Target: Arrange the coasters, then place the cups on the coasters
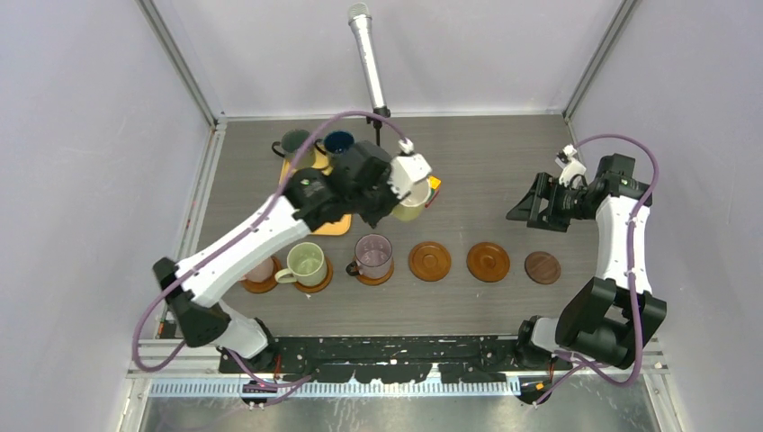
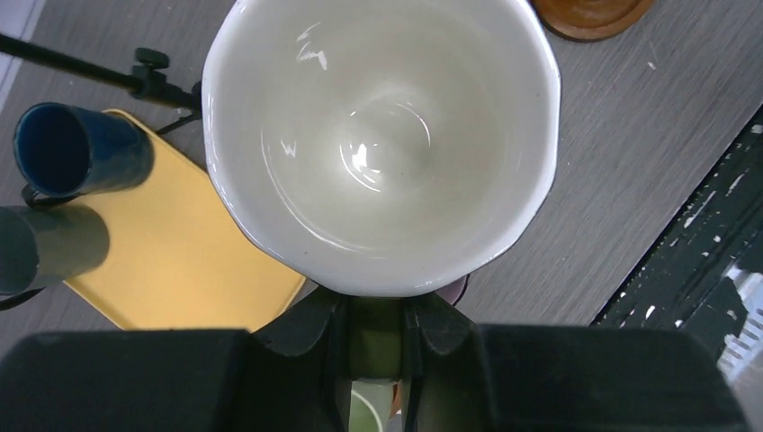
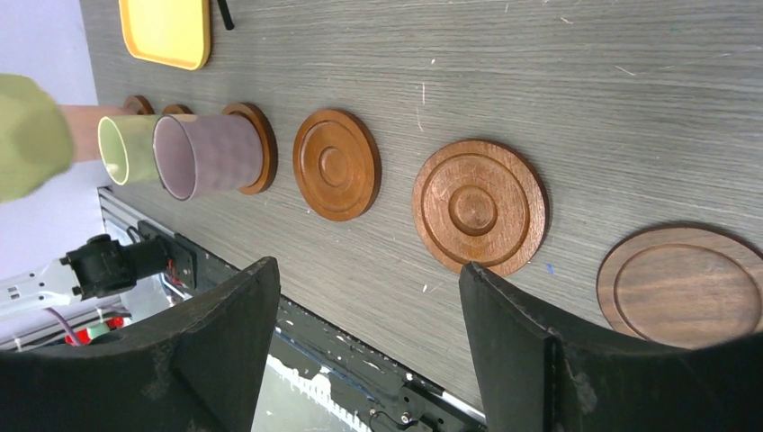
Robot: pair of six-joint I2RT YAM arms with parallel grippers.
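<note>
My left gripper [image 1: 389, 200] is shut on the handle of the cream-yellow cup [image 2: 378, 135], held above the table behind the coaster row. Pink [image 1: 261, 270], pale green [image 1: 306, 262] and mauve [image 1: 373, 254] cups stand on the three left coasters. Two brown coasters [image 1: 430, 261] [image 1: 489, 261] and a smaller dark one [image 1: 543, 267] lie bare to the right. The dark grey-green cup [image 1: 295, 144] and navy cup [image 1: 339, 142] stand at the tray's far end. My right gripper [image 3: 367, 270] hangs open and empty above the right coasters.
An orange-yellow tray [image 2: 180, 252] lies at the back left, partly under my left arm. A multicoloured cube [image 1: 435, 184] sits beside the held cup. A microphone [image 1: 367, 54] on a stand rises at the back centre. The table's front edge rail [image 1: 387, 346] runs along the bottom.
</note>
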